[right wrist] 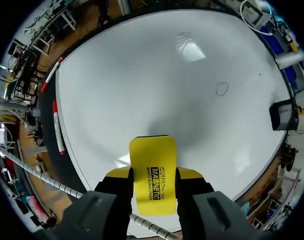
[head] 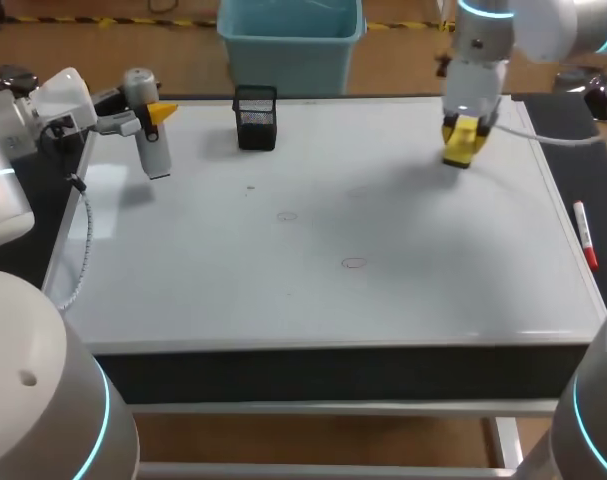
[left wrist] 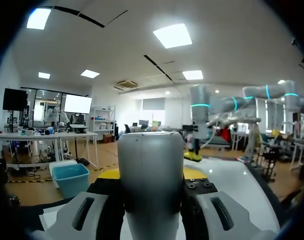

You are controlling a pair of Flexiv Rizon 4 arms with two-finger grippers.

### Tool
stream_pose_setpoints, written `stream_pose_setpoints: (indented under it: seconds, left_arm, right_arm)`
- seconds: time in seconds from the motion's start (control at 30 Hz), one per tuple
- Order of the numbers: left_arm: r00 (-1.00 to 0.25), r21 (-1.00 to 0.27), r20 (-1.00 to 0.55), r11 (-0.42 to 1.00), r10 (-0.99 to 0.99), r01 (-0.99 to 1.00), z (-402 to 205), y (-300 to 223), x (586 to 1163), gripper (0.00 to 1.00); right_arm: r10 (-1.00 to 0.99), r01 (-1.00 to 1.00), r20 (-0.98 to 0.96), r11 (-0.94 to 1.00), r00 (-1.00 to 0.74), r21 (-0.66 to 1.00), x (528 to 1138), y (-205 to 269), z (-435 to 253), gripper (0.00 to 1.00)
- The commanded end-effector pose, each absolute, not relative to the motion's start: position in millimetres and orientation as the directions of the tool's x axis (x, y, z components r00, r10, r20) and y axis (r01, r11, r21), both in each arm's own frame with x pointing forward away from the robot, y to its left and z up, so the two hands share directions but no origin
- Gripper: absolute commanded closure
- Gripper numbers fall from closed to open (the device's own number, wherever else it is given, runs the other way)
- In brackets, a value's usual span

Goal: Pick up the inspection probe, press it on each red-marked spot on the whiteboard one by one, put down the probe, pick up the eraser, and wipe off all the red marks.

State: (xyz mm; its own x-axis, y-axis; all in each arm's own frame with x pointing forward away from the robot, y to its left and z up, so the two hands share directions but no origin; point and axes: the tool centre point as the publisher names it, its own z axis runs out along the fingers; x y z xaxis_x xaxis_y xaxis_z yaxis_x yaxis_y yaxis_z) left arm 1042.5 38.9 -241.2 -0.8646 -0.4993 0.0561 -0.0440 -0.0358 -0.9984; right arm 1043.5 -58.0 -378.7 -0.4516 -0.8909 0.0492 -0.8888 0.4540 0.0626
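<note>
A grey-white cylindrical probe (head: 151,140) hangs upright over the whiteboard's (head: 403,230) far left corner, with my left gripper (head: 155,115) shut on it. In the left wrist view the probe (left wrist: 150,185) fills the space between the fingers (left wrist: 194,173). My right gripper (head: 464,135) is shut on a yellow eraser (head: 461,148) over the board's far right part. In the right wrist view the eraser (right wrist: 153,172) sits between the yellow fingertips (right wrist: 116,173), facing the board (right wrist: 157,75). Two faint ring marks (head: 287,215) (head: 354,263) lie near the board's middle; one mark (right wrist: 222,89) shows ahead of the eraser.
A black mesh holder (head: 255,117) stands at the far edge of the board, left of centre, and also shows as the holder (right wrist: 282,114) in the right wrist view. A red marker (head: 585,232) lies on the dark strip along the board's right edge.
</note>
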Motion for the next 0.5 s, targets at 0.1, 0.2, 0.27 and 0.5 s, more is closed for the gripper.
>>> stream_pose_setpoints:
  seconds: [0.1,0.2,0.27,0.5]
  left_arm:
    - [-0.864,-0.998,0.055,-0.036,-0.501,-0.043,-240.5,38.1,1042.9,1.00]
    - [-0.864,-0.998,0.055,-0.036,-0.501,-0.043,-240.5,38.1,1042.9,1.00]
    - [-0.864,-0.998,0.055,-0.036,-0.501,-0.043,-240.5,38.1,1042.9,1.00]
    - [-0.864,-0.998,0.055,-0.036,-0.501,-0.043,-240.5,38.1,1042.9,1.00]
  right_arm:
    - [-0.921,-0.922,0.062,0.387,-0.385,0.032,1008.1,-7.9,-364.4,1.00]
    - [-0.943,-0.943,0.046,0.331,-0.329,0.046,994.3,18.8,-363.0,1.00]
    - [-0.956,-0.955,0.035,0.293,-0.292,0.046,984.9,37.3,-360.6,1.00]
    - [-0.978,-0.978,-0.035,0.202,-0.204,0.045,957.5,95.2,-358.2,1.00]
